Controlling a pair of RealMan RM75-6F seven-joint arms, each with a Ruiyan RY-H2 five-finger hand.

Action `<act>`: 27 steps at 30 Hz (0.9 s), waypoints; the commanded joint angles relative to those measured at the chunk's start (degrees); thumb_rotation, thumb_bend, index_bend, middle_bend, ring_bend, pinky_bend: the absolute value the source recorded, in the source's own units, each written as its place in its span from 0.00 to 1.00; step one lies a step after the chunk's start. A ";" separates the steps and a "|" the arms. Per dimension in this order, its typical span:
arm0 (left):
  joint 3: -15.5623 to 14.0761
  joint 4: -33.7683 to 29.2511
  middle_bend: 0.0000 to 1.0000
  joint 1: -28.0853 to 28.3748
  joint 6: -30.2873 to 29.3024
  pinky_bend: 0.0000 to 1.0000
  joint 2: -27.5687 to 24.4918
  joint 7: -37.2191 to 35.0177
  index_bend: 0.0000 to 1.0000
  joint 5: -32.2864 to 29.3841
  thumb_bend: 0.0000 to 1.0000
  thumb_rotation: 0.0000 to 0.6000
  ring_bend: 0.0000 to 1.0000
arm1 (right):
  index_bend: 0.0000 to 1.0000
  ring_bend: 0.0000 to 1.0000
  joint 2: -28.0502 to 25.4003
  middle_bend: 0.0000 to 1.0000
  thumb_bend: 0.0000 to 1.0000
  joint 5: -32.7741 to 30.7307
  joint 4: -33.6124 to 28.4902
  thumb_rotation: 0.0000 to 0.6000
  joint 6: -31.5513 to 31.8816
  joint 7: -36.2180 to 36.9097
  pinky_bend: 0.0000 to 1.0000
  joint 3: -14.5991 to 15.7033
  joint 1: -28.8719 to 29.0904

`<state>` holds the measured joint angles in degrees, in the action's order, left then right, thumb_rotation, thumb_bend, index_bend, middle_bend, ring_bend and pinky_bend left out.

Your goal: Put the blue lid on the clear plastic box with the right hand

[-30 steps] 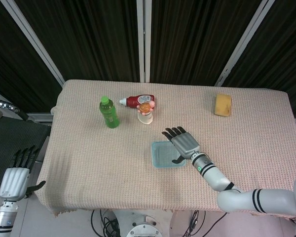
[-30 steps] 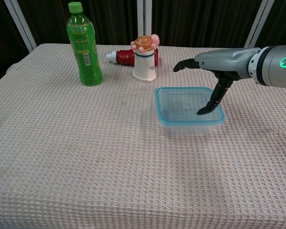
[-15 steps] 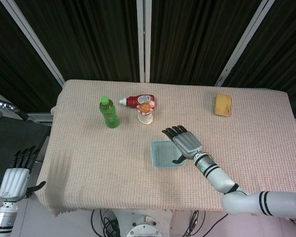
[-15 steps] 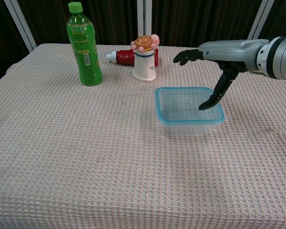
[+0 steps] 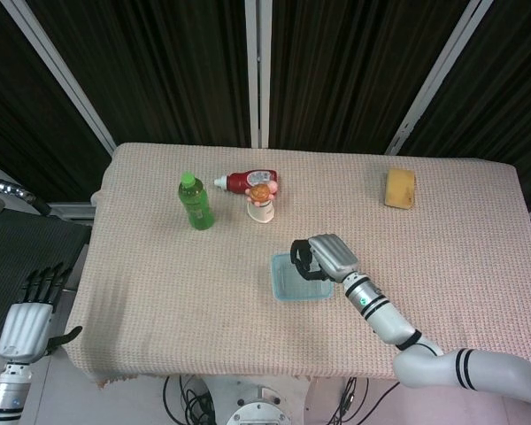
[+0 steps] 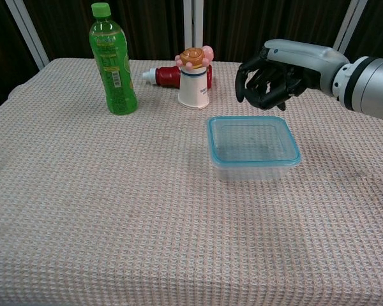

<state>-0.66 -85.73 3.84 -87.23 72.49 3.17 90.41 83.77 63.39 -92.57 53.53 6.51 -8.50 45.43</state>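
Although the lid (image 6: 253,141) already appears seated on the box (image 6: 254,167), right of centre in the chest view, it is judged light, thin and somewhat flexible, with a smooth, slippery face; it would best be taken at its blue rim or pressed down along the edges. The box is clear, rigid-looking plastic, square with rounded corners, resting on a coarse waffle-weave cloth covering the table (image 6: 102,210). Just behind it, in the upper right of the chest view, the right hand (image 6: 266,78) is raised clear of the lid with its fingers curled inward, and nothing is held in it. Further back, a small white cup (image 6: 194,85) with a pink figure on top is set touching or just before a red bottle (image 5: 248,181) lying flat, with a tall green bottle (image 6: 113,60) to the left. A yellow sponge (image 5: 400,188) is seen at the upper right of the head view. At the lower left of that view, off the table, the left hand (image 5: 26,319) is held empty, fingers extended.
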 commanded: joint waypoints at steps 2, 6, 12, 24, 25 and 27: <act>0.07 -0.24 0.00 0.08 0.09 0.00 -0.08 0.23 0.06 -0.02 0.00 1.00 0.00 | 0.96 0.80 5.28 0.88 0.73 4.24 7.68 1.00 -2.71 18.46 0.89 -3.36 -2.83; 0.11 -0.43 0.00 0.16 0.27 0.00 -0.14 0.43 0.06 -0.09 0.00 1.00 0.00 | 1.00 0.89 6.89 0.94 0.85 6.52 10.16 1.00 -4.15 31.26 0.98 -4.69 -4.26; 0.21 -0.36 0.00 0.37 0.77 0.00 -0.07 0.41 0.06 -0.36 0.00 1.00 0.00 | 1.00 0.90 7.83 0.95 0.88 9.74 14.36 1.00 -6.27 39.61 0.99 -4.17 -4.95; 0.22 0.05 0.00 0.52 1.07 0.00 0.15 0.03 0.06 -0.49 0.00 1.00 0.00 | 1.00 0.90 10.66 0.95 0.88 11.74 18.86 1.00 -7.16 41.58 0.99 -4.06 -4.55; 0.22 0.12 0.00 0.53 1.09 0.00 0.20 -0.05 0.06 -0.50 0.00 1.00 0.00 | 1.00 0.90 10.83 0.95 0.88 11.76 19.07 1.00 -7.25 41.54 0.99 -4.04 -4.53; 0.21 0.30 0.00 0.55 1.17 0.00 0.26 -0.21 0.06 -0.53 0.00 1.00 0.00 | 1.00 0.90 11.21 0.95 0.88 11.78 19.57 1.00 -7.46 41.52 0.99 -4.01 -4.49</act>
<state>-0.45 -85.45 4.38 -86.08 72.73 2.98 89.88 94.84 75.15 -73.16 46.18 48.05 -12.53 40.90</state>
